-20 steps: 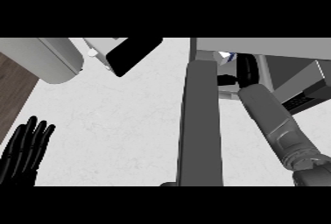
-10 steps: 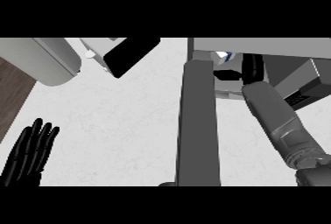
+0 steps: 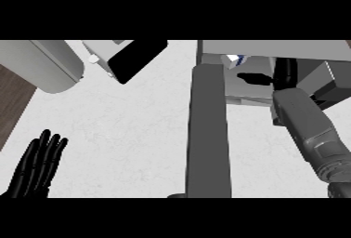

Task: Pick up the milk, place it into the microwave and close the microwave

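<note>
Most of the view is a white countertop [image 3: 130, 139] with faint grey marbling. The light on it is soft and even, with no hard shadows. Down the left side there's a strip of dark brown boards [image 3: 8, 107], floor by the look of it, and the counter's edge cuts across it at a slant. In the top left corner sits a pale grey rounded thing [image 3: 44, 65]; I can't tell what it is. Just to its right is a white box [image 3: 103, 56] with a glossy black panel [image 3: 140, 58], turned at an angle on the counter.
</note>
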`<state>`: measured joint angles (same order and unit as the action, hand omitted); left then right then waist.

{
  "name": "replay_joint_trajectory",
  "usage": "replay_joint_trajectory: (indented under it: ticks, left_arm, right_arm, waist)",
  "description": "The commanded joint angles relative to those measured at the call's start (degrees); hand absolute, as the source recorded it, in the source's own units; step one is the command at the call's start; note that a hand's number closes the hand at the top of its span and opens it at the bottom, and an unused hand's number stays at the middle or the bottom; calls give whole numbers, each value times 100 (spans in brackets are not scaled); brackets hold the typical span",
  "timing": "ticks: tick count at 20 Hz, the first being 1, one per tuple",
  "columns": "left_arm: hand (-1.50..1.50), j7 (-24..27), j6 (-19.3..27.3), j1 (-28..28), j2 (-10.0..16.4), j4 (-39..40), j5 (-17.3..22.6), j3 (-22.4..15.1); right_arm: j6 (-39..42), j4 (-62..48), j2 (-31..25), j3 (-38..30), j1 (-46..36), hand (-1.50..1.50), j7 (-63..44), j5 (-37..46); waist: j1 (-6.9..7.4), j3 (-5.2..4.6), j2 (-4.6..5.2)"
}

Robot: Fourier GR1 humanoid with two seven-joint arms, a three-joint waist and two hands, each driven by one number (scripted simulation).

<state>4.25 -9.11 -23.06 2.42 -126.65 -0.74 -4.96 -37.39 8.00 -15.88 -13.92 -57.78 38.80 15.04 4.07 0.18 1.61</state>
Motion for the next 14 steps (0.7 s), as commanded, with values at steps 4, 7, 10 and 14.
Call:
replay_joint_trajectory:
  ticks: [4,7,10,14]
  left_arm:
    - [-150,-200,93,68,-52,-73,-5,18]
    - [-150,6,140,-263,-169,-85,-312,-267]
    - [-150,99,60,-240,-102,-33,-184,-140]
    - [-150,156,18,-478,-123,-321,-89,-246]
  right_arm:
    - [971,63,-244,-312,36,-150,282,-324]
    - [1050,8,-75,-281,147,-150,357,-301]
    - [1534,81,-157,-554,512,-150,737,-601]
    - [1716,159,31,-511,576,-150,727,-612]
  waist:
    - [-66,1,-19]
    - [-84,-4,-54]
    - [-112,-1,-46]
    - [-181,-9,-97]
